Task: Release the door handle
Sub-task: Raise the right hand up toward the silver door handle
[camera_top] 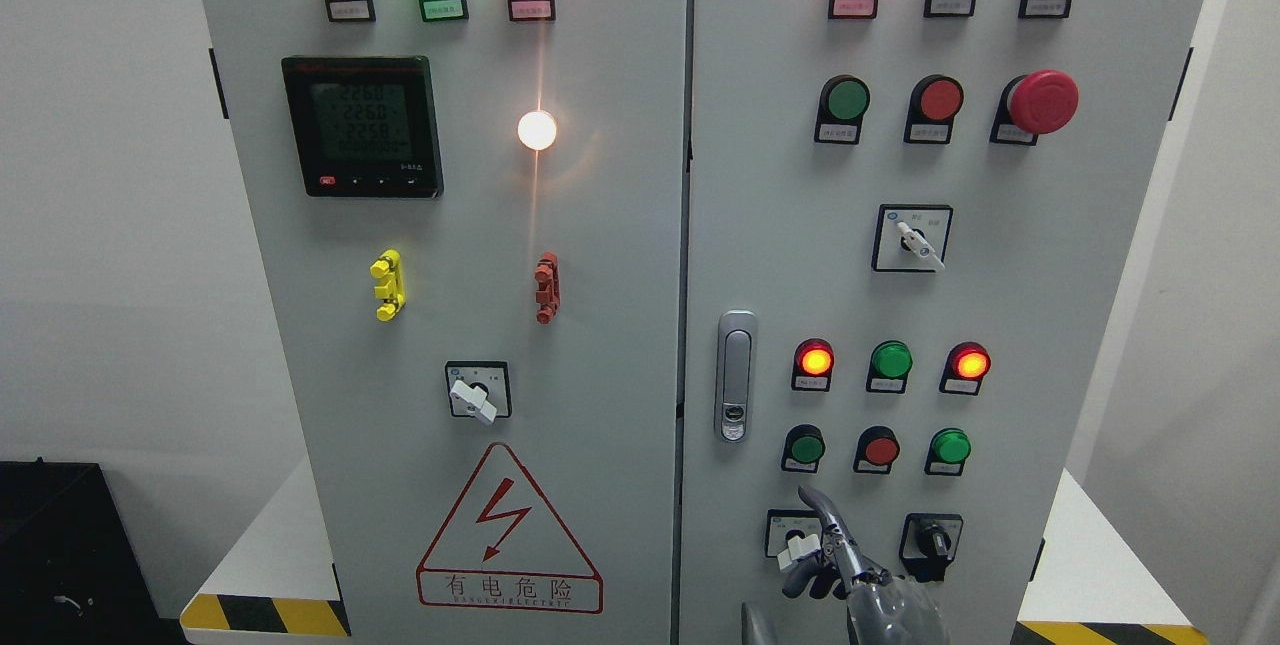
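Right robot hand [835, 550] pokes in at the bottom edge, mostly cropped, fingers loosely spread and not holding anything, one fingertip sticking upward. It covers part of the white rotary switch [797, 550] behind it. The silver door handle [736, 375] sits up and left of it, well apart, untouched.
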Robot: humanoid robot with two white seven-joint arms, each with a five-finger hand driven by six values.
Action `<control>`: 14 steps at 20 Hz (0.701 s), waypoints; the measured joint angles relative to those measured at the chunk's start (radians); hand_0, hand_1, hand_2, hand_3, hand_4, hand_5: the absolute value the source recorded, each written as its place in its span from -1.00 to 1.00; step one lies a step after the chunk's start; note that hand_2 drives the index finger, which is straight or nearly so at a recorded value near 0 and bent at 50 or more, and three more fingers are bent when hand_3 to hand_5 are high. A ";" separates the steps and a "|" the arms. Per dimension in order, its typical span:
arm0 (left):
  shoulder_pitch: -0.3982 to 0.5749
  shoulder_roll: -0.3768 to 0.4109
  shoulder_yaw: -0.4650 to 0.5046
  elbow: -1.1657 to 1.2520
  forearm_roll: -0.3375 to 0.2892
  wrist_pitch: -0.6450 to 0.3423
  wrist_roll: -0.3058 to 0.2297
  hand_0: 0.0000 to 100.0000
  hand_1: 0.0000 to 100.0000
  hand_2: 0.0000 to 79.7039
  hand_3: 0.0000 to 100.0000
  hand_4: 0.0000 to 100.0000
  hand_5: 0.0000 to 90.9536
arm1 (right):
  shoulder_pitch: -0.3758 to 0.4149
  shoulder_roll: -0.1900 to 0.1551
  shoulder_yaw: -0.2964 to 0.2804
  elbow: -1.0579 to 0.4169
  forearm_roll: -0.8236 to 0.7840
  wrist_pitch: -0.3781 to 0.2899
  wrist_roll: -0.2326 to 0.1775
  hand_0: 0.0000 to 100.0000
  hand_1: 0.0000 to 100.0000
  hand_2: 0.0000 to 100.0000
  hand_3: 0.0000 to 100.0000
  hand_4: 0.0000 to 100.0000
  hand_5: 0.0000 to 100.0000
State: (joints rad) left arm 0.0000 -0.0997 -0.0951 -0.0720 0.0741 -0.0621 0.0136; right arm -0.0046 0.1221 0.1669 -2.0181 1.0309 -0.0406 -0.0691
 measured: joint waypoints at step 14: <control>0.000 0.000 0.000 0.000 0.000 0.000 0.000 -0.76 0.11 -1.00 -1.00 -1.00 -1.00 | -0.102 0.002 0.048 0.109 0.375 0.121 -0.063 -0.07 -0.42 -1.00 1.00 1.00 1.00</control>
State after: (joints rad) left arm 0.0000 -0.0997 -0.0951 -0.0717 0.0745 -0.0621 0.0136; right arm -0.1070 0.1244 0.2153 -1.9095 1.4056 0.0801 -0.1316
